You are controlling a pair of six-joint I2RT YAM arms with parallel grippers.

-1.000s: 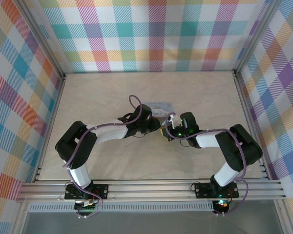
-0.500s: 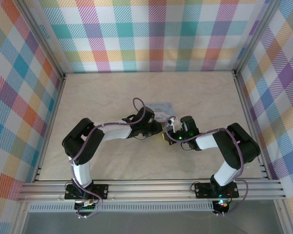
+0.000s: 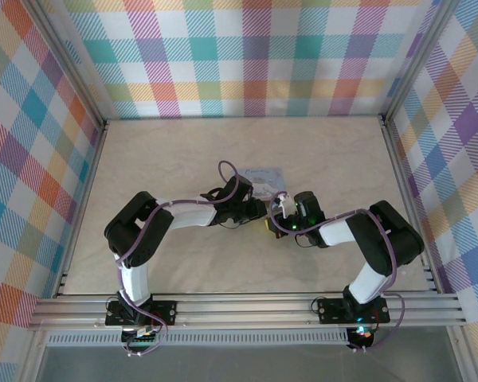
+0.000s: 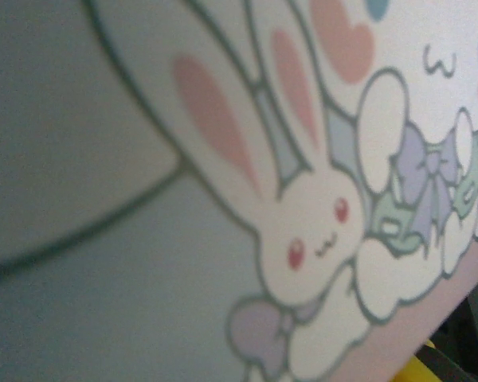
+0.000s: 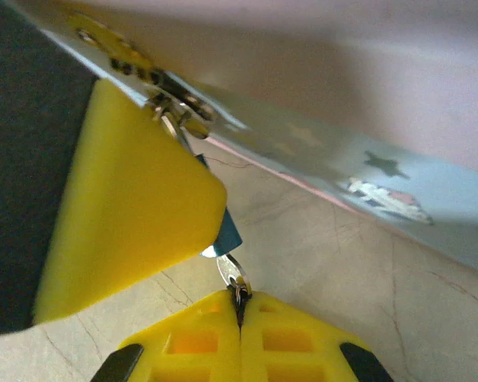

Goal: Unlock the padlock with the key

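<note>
Right end effector: my right end effector [image 5: 239, 312] has its yellow fingertips pressed together on the key [image 5: 236, 274]. Only a short bright stub stands out above them.
Key to padlock: the stub reaches up to the underside of the padlock [image 5: 228, 231], which shows as a dark blue sliver. I cannot tell whether the key is seated in the keyway or only touching it.
Padlock's place: it hangs from the hasp [image 5: 174, 99] on the edge of the tin [image 5: 398, 187], off the tabletop [image 5: 342, 278] and just above my right fingertips.
Left end effector: my left end effector [image 3: 252, 208] sits against the tin, just beside the right one. A yellow pad [image 5: 127, 207], which I take to be its finger, covers most of the padlock. Its fingers are apart.
Risk, slip: my pinch on the key is thin, so a stiff cylinder could twist the key between my fingertips.
Risk, swing: if the padlock is not firmly braced, it may pivot on its shackle and shed the key.
Risk, crowding: the pad and my right fingertips are very near each other, so a wrist roll could knock them together.
Risk, tin: a sideways push could shift the tin and spoil the alignment.
</note>
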